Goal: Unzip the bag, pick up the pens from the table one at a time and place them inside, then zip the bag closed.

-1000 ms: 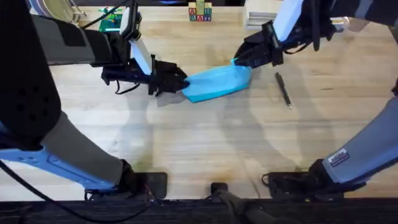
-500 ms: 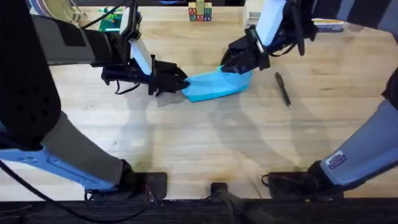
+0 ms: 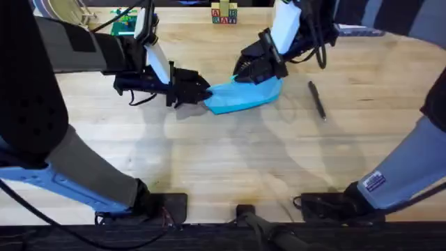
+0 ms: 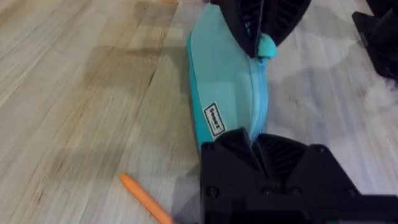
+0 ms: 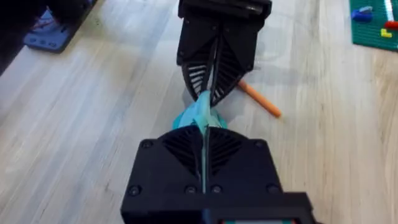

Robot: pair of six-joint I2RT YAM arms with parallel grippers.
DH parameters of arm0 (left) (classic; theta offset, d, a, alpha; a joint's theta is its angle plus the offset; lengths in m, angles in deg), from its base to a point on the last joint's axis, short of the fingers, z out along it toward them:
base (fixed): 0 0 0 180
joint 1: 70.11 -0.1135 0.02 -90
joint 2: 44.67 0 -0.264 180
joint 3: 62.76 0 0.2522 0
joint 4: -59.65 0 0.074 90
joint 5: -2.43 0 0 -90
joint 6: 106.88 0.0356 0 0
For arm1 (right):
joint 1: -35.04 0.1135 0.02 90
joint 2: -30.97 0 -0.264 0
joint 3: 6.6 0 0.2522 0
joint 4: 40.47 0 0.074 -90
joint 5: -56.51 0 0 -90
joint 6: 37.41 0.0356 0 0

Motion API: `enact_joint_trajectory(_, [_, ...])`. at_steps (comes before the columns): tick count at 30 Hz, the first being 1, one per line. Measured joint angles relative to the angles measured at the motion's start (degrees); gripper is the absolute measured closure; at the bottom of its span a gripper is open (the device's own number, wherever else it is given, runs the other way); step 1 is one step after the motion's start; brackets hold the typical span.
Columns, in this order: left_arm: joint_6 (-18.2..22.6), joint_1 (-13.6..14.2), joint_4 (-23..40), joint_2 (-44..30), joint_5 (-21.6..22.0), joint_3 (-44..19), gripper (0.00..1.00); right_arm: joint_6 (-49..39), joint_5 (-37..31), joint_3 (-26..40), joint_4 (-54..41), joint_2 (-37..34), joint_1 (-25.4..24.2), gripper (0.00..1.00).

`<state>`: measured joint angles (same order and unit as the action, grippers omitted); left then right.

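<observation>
The bag lies mid-table, black pen to its right, apart

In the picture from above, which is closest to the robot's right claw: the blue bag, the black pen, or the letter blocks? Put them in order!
From the right gripper:
1. Blue bag, pinched in it.
2. Black pen, on the table beside the bag.
3. Letter blocks, at the far edge.

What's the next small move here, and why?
Probably the right gripper keeps drawing the teal pull along the zipper toward the left gripper, which pins the bag's other end. The black pen and orange pen lie on the table.
</observation>
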<state>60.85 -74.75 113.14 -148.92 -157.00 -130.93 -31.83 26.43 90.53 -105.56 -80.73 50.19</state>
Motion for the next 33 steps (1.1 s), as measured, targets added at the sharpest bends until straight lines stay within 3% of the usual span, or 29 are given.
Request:
enact_joint_trajectory(20, [0.0, 0.0, -0.1, 0.0, 0.0, 0.0, 0.959, 4.8, -1.0, 0.0, 6.1, 0.0, 5.3, 0.972])
enact_joint_trajectory(33, [0.0, 0.0, 0.1, 0.0, 0.2, 0.0, 0.959, 9.8, -5.5, 0.0, 11.1, 0.0, 10.0, 0.971])
